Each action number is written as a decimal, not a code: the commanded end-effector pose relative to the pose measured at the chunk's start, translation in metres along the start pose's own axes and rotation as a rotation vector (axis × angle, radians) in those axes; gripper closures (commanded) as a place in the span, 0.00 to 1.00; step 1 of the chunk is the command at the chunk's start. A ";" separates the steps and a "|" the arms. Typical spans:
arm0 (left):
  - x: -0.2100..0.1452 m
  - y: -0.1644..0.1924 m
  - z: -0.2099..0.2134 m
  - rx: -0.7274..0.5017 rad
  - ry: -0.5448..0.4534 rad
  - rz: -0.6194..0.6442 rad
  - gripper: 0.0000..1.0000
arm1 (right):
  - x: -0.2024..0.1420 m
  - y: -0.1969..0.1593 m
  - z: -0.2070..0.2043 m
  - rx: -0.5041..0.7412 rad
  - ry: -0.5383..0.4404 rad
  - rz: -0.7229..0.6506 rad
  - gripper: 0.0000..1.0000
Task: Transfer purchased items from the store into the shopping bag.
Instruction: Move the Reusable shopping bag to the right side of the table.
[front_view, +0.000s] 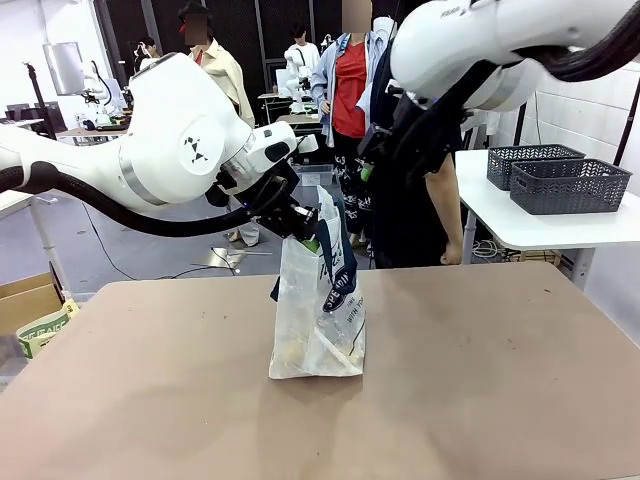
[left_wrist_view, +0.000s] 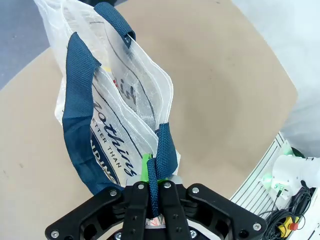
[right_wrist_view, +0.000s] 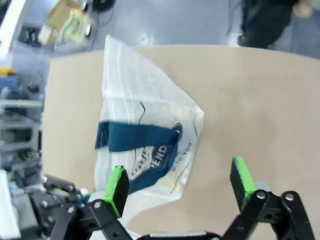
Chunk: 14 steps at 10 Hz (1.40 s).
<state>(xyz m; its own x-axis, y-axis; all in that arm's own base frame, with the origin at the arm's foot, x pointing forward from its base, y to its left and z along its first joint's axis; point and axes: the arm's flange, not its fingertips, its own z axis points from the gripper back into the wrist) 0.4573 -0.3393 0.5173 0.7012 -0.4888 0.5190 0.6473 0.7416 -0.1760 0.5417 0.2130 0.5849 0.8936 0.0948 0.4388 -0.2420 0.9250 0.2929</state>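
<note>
One thin, floppy bag (front_view: 318, 310) (light, crinkly): left gripper (left_wrist_view: 154, 186) clamped on its blue strap (left_wrist_view: 165, 150), the sturdiest hold. Right gripper (right_wrist_view: 180, 182) spread wide above.

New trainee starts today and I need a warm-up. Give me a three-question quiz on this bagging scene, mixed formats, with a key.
1. True or false: the left tool is shut on a navy handle of the shopping bag.
2. Multiple choice: the right tool is (A) open above the bag, holding nothing, (B) shut on the bag's rim, (C) holding a bottle.
3. Fill in: the bag stands on the ____ table.

Key: 1 true; 2 A; 3 brown.
</note>
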 end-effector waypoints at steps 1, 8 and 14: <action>0.000 0.000 0.001 -0.001 0.002 0.003 1.00 | -0.023 -0.034 0.017 0.091 -0.019 0.248 0.00; 0.000 0.000 0.001 -0.001 0.002 0.003 1.00 | -0.053 -0.107 0.012 0.164 0.034 0.592 0.00; 0.000 0.000 0.001 -0.001 0.002 0.003 1.00 | -0.044 -0.110 0.020 0.209 0.063 0.527 0.00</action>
<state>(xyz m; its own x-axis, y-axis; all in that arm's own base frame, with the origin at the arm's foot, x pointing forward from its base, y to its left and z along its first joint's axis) 0.4573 -0.3394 0.5172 0.7011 -0.4890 0.5190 0.6475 0.7414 -0.1761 0.5214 0.0989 0.5481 0.6376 0.5649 0.5238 -0.7356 0.6483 0.1963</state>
